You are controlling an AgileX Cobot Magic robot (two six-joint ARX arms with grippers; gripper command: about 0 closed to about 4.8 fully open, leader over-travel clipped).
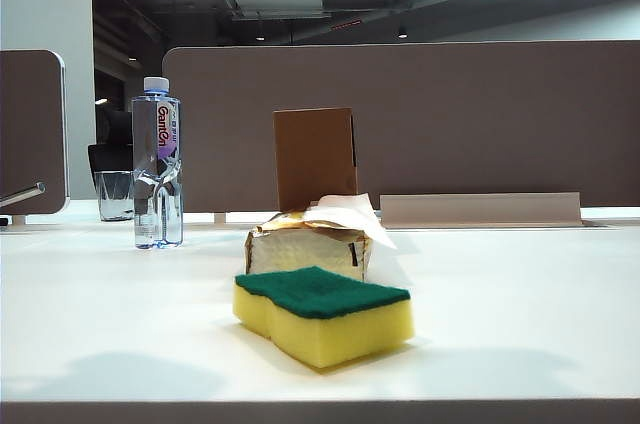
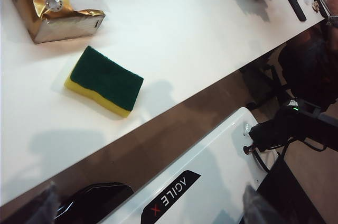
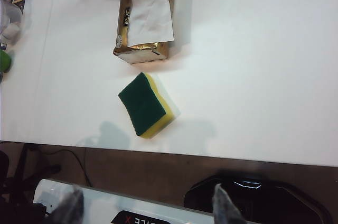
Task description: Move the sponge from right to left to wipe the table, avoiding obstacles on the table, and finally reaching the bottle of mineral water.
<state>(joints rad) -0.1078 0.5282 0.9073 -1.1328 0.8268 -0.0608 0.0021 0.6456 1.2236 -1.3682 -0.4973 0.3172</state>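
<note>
Sponge, a rectangular yellow foam block with a dark green scouring layer (image 1: 322,314), is lying green side up near the front edge of the wide white tabletop (image 1: 520,294), untouched by either hand. Just behind it a soft silver-and-gold tissue pack (image 1: 308,242) is sitting with white tissue sticking out, and an upright plain brown cardboard box (image 1: 315,157) is standing behind that. A clear plastic bottle of mineral water (image 1: 157,164) is standing farther back to the left. The left hand (image 2: 148,205) is hovering off the tabletop's front edge, fingers wide apart; the right hand (image 3: 145,203) is hovering there too, fingers apart, holding nothing.
</note>
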